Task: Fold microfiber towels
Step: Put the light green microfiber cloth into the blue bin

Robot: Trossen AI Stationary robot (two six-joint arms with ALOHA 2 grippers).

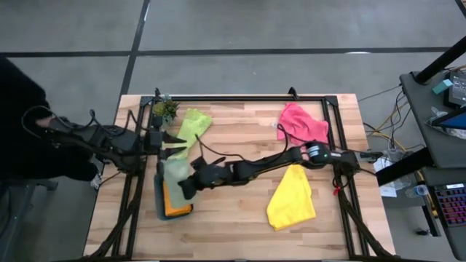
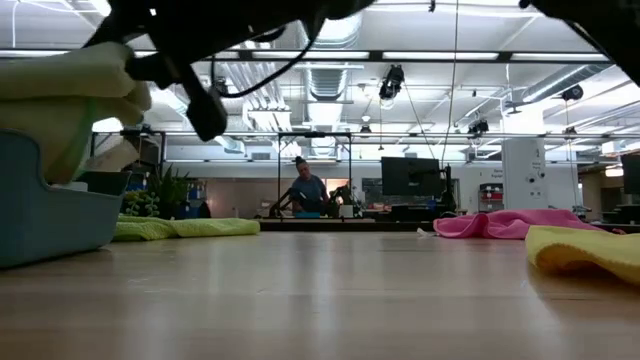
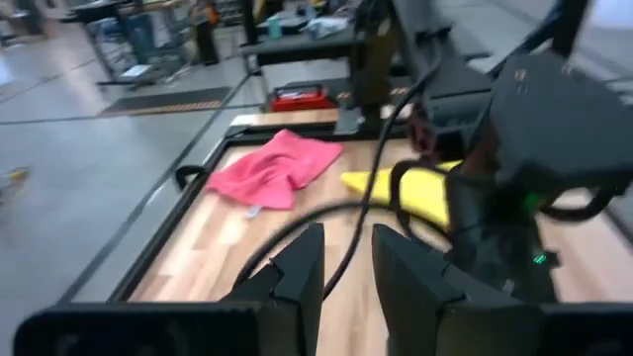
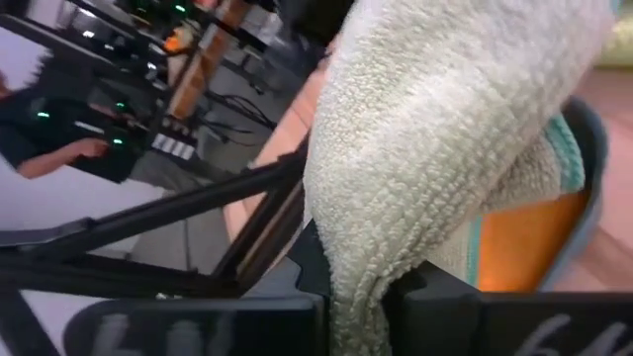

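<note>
The pale sage green towel hangs over the far end of the teal tray, which holds the folded orange towel. My right gripper reaches across the table and is shut on the sage towel. My left gripper hovers nearly closed and empty just beyond the tray. The lime green towel lies flat at the far left, the pink towel at the far right and the yellow towel at the near right. My right gripper pinches a thin bit of the sage towel between its two fingers. The rest of the towel bulges out beyond the fingers over the tray and the orange towel. One layer or several, I cannot tell.
A small potted plant stands at the far left corner beside the lime towel. A black frame rail runs along the table's far edge and sides. Bare wood lies in the table's middle. People show in the room beyond.
</note>
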